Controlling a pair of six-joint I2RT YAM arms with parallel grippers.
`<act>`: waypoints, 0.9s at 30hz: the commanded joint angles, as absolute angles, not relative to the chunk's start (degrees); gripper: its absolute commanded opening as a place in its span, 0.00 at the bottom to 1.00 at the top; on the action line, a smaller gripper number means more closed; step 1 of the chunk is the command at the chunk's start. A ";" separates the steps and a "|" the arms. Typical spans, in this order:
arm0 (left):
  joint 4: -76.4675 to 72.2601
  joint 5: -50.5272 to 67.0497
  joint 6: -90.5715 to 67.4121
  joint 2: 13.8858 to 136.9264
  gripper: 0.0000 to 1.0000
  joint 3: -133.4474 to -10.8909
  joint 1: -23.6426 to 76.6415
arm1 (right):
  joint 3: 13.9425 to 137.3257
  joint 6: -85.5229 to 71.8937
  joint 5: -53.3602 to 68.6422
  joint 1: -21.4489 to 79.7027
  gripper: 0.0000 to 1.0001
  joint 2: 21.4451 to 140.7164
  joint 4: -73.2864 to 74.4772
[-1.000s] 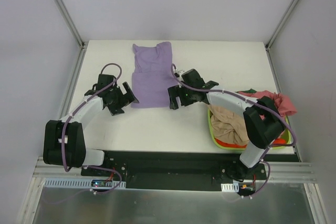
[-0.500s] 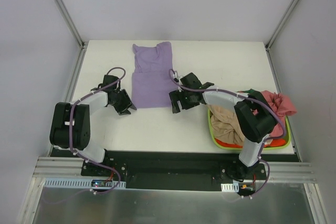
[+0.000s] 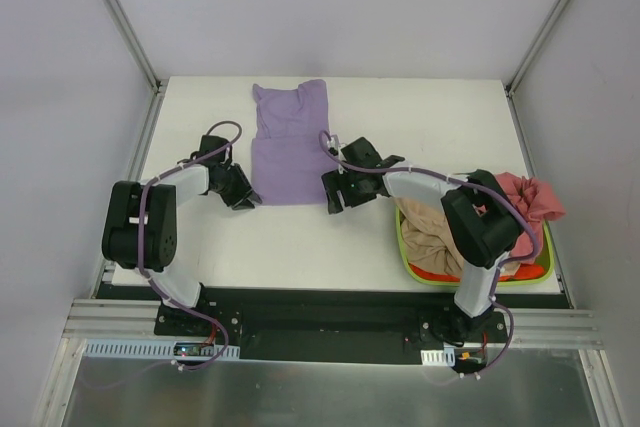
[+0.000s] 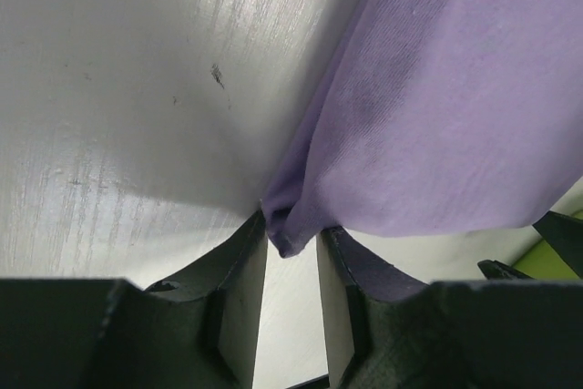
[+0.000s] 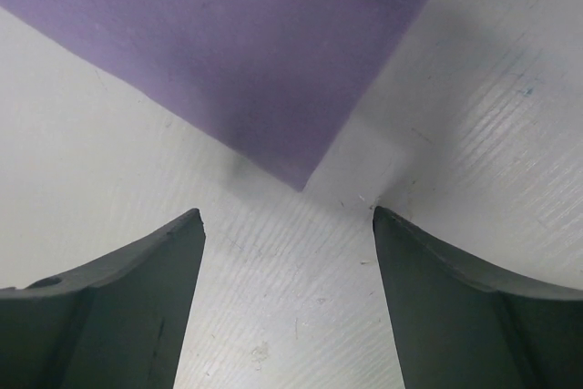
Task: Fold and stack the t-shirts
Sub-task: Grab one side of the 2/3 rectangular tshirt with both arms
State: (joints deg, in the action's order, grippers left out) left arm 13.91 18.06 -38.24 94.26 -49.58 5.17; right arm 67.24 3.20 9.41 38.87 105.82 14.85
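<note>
A lavender t-shirt [image 3: 290,142] lies flat on the white table [image 3: 430,127], partly folded, its hem toward me. My left gripper [image 3: 247,199] is at its near left corner. In the left wrist view the gripper [image 4: 291,230] is closing on that bunched corner of the lavender t-shirt [image 4: 437,116]. My right gripper [image 3: 333,199] sits at the near right corner. In the right wrist view it [image 5: 287,216] stands open on the table, and the lavender t-shirt's [image 5: 237,52] corner tip lies just ahead of the fingertips, untouched. A tan t-shirt [image 3: 440,232] and a pinkish-red one [image 3: 535,197] fill the basket.
The lime-green basket [image 3: 403,239] stands at the near right of the table, right beside the right forearm. Metal frame posts [image 3: 120,17] rise at the table's back corners. Bare table surface [image 3: 300,247] lies between the shirt's hem and the near edge.
The left gripper moved in to the shirt's near left corner and nearly closed from wide open onto it. The right gripper shifted slightly toward the near right corner and narrowed a little.
</note>
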 commanded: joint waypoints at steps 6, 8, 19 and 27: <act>14.06 15.64 -37.09 96.94 0.07 -49.75 5.01 | 68.73 5.18 8.00 39.29 0.69 109.16 13.89; 14.15 15.73 -36.57 97.12 0.00 -49.66 5.01 | 69.43 5.27 7.82 39.55 0.65 109.95 13.80; 12.66 15.99 -35.42 95.71 0.00 -48.70 5.01 | 69.53 5.71 9.40 40.52 0.19 111.88 10.56; 11.16 16.00 -35.95 84.75 0.00 -39.75 5.62 | 60.84 6.06 10.98 42.18 0.00 100.84 7.82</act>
State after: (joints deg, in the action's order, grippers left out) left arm 9.37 18.52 -36.97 91.88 -45.65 5.19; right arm 66.94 5.19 8.58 40.32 108.47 6.98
